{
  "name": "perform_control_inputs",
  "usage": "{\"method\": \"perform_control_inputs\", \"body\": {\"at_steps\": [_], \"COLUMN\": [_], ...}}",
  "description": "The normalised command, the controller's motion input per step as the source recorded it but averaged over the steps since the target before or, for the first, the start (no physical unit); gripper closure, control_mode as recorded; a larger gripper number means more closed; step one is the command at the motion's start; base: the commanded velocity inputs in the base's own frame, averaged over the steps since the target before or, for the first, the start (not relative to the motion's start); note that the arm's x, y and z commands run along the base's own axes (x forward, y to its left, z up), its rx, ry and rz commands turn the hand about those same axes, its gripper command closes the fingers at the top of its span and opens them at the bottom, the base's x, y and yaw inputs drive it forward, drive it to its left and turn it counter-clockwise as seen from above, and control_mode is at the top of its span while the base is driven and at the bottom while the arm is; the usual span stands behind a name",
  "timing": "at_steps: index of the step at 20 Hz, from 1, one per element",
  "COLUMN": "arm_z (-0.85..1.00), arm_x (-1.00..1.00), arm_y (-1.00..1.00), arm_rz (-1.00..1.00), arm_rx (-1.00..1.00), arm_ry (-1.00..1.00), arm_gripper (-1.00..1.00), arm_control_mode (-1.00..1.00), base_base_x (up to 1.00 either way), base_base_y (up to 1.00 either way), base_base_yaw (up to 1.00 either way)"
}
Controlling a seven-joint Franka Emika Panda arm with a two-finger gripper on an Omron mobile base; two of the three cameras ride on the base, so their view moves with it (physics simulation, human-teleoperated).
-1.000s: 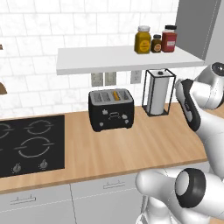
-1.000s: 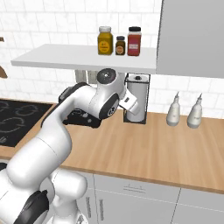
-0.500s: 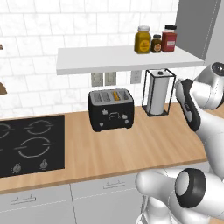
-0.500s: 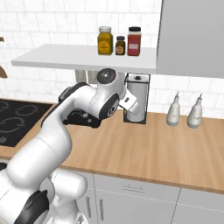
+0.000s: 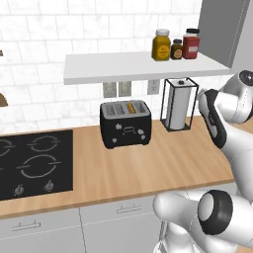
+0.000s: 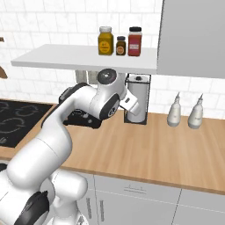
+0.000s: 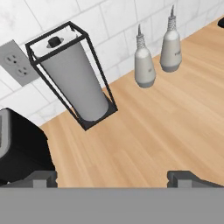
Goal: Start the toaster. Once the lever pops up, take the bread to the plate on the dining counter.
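The toaster (image 5: pixel 125 123) stands at the tabletop's (image 5: pixel 148 168) back edge against the wall, bread (image 5: pixel 130 106) upright in a slot for toasting, lever (image 5: pixel 128 131) facing forward, while the tool (image 7: pixel 111 177) hangs spread and empty, waiting for the lever to pop up.

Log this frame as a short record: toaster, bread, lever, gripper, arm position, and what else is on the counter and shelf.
toaster: black toaster on the wood counter, right of the stove
bread: bread sits in a top slot
lever: lever on the front face; already pushed down
gripper: gripper open, holding nothing, over bare counter
arm: raised to the right of the toaster
nearby: paper towel holder beside the toaster; two bottles further right
shelf: three jars
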Motion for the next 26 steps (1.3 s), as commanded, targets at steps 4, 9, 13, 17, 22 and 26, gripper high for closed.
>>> {"method": "perform_control_inputs", "body": {"at_steps": [4, 9, 13, 17, 22, 26], "arm_z": [0.0, 0.0, 0.0, 0.0, 0.0, 0.0], "arm_x": [0.0, 0.0, 0.0, 0.0, 0.0, 0.0], "arm_y": [0.0, 0.0, 0.0, 0.0, 0.0, 0.0], "arm_rz": [0.0, 0.0, 0.0, 0.0, 0.0, 0.0], "arm_rx": [0.0, 0.0, 0.0, 0.0, 0.0, 0.0], "arm_ry": [0.0, 0.0, 0.0, 0.0, 0.0, 0.0], "arm_gripper": [-1.0, -1.0, -1.0, -1.0, -1.0, -1.0], "arm_control_mode": [-1.0, -1.0, -1.0, -1.0, -1.0, -1.0], "base_base_x": [0.0, 0.0, 0.0, 0.0, 0.0, 0.0], "base_base_y": [0.0, 0.0, 0.0, 0.0, 0.0, 0.0], "base_base_yaw": [0.0, 0.0, 0.0, 0.0, 0.0, 0.0]}}
